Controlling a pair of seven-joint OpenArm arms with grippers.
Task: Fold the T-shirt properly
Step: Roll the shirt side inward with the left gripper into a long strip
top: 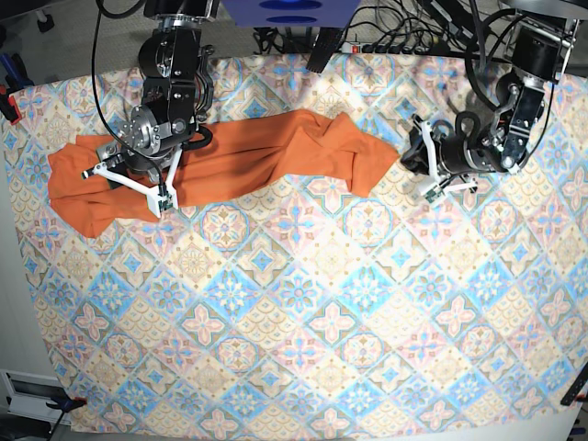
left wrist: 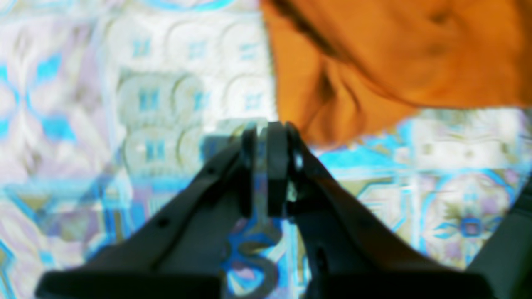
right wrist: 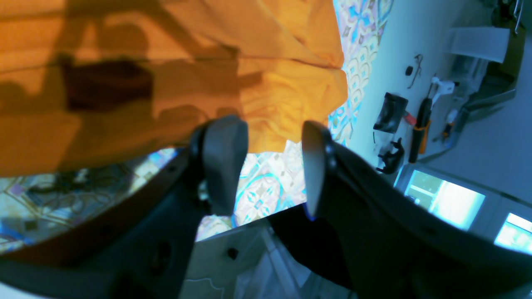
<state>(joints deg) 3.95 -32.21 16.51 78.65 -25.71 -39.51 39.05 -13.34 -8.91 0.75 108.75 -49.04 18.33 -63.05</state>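
The black right tool (right wrist: 266,166) fills the foreground of its wrist view, fingers apart and holding nothing, over the left end of the plain orange short-sleeved T-shirt (top: 230,156). That shirt lies bunched in a long band across the blue-pink-cream tile-patterned cloth (top: 303,312) covering the table. The left tool (left wrist: 266,166) is closed and empty, just beside the shirt's right end.

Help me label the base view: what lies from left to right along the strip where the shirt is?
T-shirt with the open right gripper over its left part → bare patterned cloth → shut left gripper, clear of the shirt.
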